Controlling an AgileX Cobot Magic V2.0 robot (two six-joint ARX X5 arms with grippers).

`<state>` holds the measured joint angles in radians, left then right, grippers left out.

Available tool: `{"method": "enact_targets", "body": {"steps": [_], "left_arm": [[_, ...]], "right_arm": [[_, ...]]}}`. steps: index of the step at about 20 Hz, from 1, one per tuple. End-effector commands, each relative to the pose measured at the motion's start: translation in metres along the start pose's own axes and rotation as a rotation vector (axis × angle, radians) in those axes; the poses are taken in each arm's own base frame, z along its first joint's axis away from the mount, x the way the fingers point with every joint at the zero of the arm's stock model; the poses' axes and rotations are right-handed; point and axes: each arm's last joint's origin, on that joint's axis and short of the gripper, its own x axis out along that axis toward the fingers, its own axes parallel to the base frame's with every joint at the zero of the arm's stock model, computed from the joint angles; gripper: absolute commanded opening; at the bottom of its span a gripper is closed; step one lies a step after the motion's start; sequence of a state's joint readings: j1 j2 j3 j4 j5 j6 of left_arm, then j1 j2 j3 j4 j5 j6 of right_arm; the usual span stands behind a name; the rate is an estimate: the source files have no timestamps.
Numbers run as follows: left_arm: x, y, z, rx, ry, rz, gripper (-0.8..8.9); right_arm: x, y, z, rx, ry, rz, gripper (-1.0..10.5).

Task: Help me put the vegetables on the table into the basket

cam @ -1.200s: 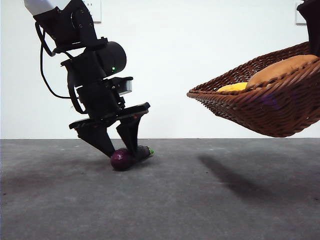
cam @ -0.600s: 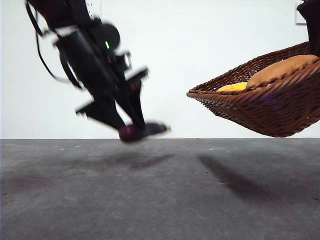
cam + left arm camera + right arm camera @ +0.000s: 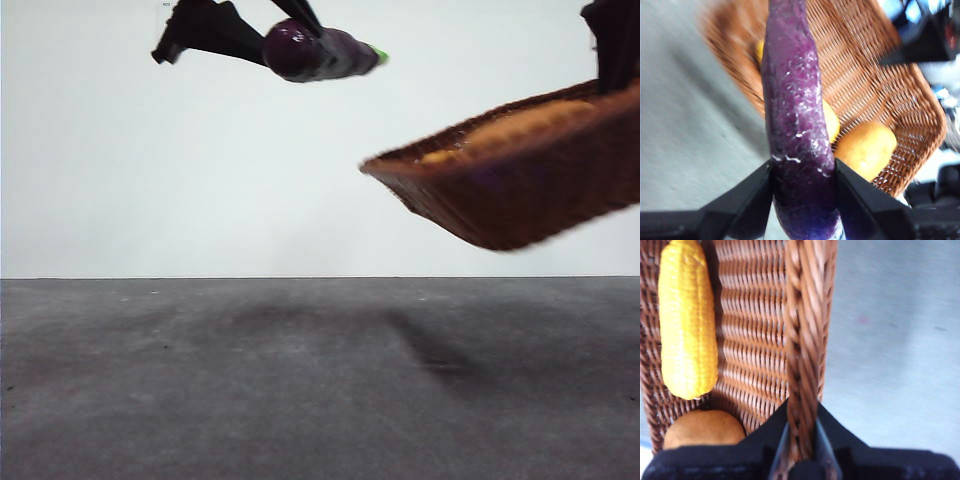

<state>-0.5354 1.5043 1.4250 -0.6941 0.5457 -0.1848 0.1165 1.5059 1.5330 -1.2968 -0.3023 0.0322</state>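
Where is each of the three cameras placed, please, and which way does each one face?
Front view: low at table height, looking level across the table to a white wall; the left gripper holds the eggplant aloft beside the raised basket.
Left wrist view: on the left arm, facing past its jaws, shut on the eggplant, into the basket.
Right wrist view: on the right arm; its gripper clamps the basket rim.
Both wrist views share the corn cob and potato.
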Motion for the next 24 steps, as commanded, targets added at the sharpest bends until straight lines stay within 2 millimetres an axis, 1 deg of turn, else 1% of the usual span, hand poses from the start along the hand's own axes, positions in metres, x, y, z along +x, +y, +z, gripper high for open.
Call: {"method": "enact_targets", "body": {"steps": [1, 4, 7, 9, 14, 18, 19, 21, 22, 24], "left_arm": [[0.015, -0.008, -0.004, 0.007, 0.036, -0.027, 0.27], [0.026, -0.026, -0.004, 0.023, 0.008, -0.021, 0.27], [0.031, -0.039, -0.004, 0.019, -0.009, -0.048, 0.27], [0.035, -0.047, -0.007, 0.035, -0.004, -0.02, 0.27], [0.038, -0.051, -0.009, -0.081, -0.05, 0.109, 0.31], [0.04, -0.055, -0.008, -0.135, -0.075, 0.119, 0.32], [0.04, -0.055, -0.008, -0.132, -0.076, 0.116, 0.55], [0.041, -0.059, -0.01, -0.125, -0.071, 0.11, 3.58], [0.042, -0.06, -0.01, -0.122, -0.072, 0.106, 4.59], [0.042, -0.061, -0.01, -0.156, -0.079, 0.103, 4.72]], "right_arm": [[0.002, 0.002, 0.002, 0.007, -0.007, 0.051, -0.2], [0.004, 0.01, 0.002, -0.014, -0.001, 0.06, -0.2], [0.006, 0.018, 0.001, -0.036, 0.003, 0.07, -0.2], [0.008, 0.024, 0.002, -0.047, -0.003, 0.078, -0.2], [0.012, 0.04, 0.0, -0.08, 0.005, 0.097, -0.2], [0.015, 0.053, -0.002, -0.11, 0.01, 0.112, -0.2], [0.016, 0.055, -0.002, -0.115, 0.01, 0.116, -0.2], [0.017, 0.061, -0.004, -0.128, 0.016, 0.122, -0.2], [0.017, 0.063, -0.004, -0.13, 0.018, 0.123, -0.2], [0.018, 0.063, -0.004, -0.128, 0.019, 0.123, -0.2]]}}
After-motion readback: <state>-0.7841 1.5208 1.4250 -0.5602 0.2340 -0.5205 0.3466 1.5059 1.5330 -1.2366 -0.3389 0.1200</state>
